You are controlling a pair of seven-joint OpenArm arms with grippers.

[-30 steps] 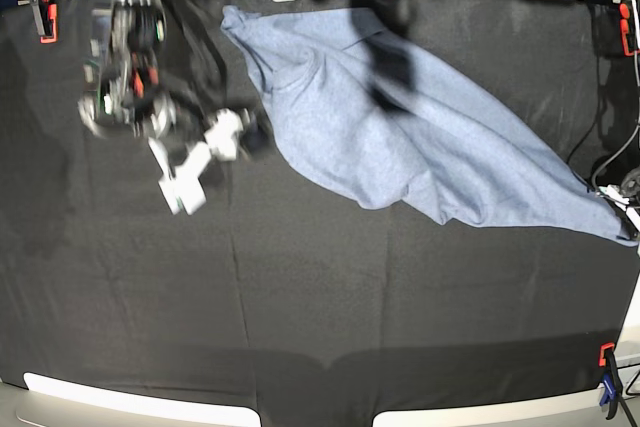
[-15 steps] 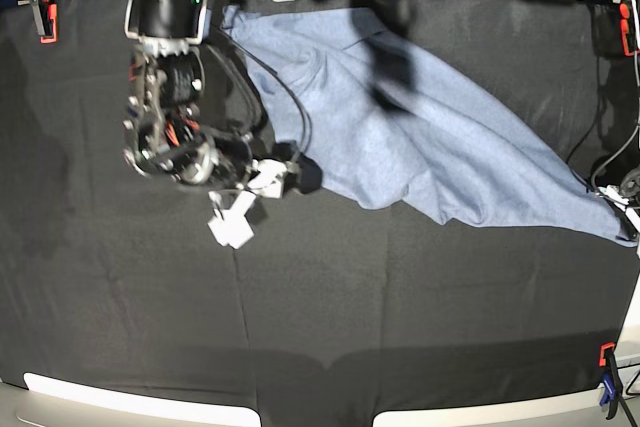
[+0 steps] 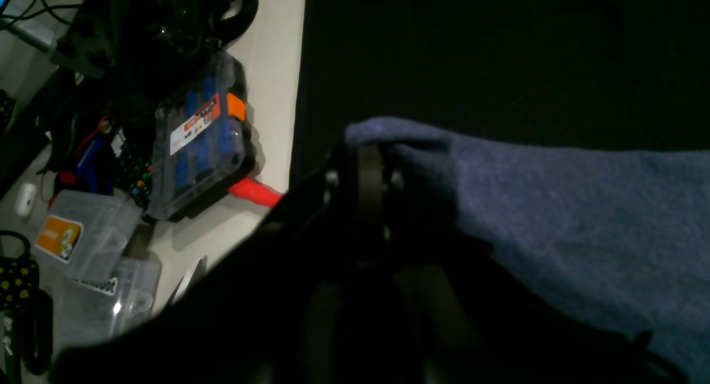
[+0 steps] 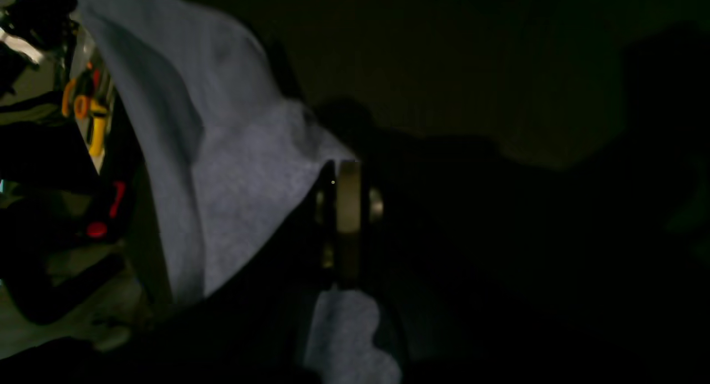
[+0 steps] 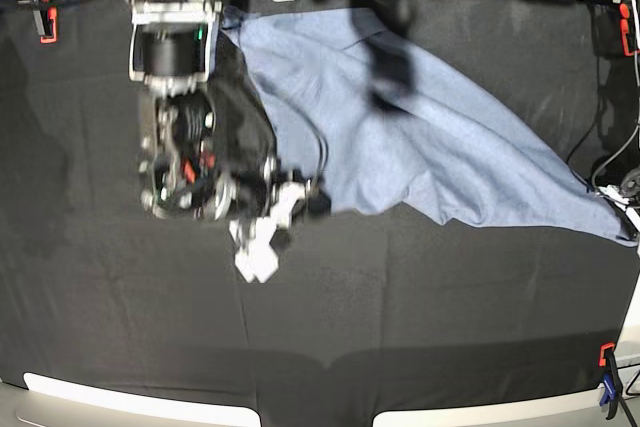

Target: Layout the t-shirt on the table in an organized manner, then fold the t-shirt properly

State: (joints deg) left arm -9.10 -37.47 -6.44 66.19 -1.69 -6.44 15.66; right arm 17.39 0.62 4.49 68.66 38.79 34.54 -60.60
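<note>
The blue-grey t-shirt (image 5: pixel 420 137) lies crumpled and stretched in a slant from the far middle of the table (image 5: pixel 400 307) to its right edge. My right gripper (image 5: pixel 316 203) sits at the shirt's near-left hem. In the right wrist view this gripper (image 4: pixel 346 170) is shut, with t-shirt fabric (image 4: pixel 233 178) pinched at its tip and more cloth showing below the fingers. My left gripper (image 3: pixel 369 151) is shut on a corner of the t-shirt (image 3: pixel 554 206) at the table's right edge, barely visible in the base view (image 5: pixel 626 209).
Orange-black clamps (image 5: pixel 44 12) (image 5: pixel 608 375) (image 5: pixel 626 27) hold the black cloth at the corners. Beside the table edge stand a clear parts case (image 3: pixel 199 140) and small plastic boxes (image 3: pixel 72 234) on a white desk. Cables run along the far edge.
My right arm swung right and down in the base view to the shirt's hem, and its jaws went from wide open to shut. The left gripper and its shirt corner stayed put.
</note>
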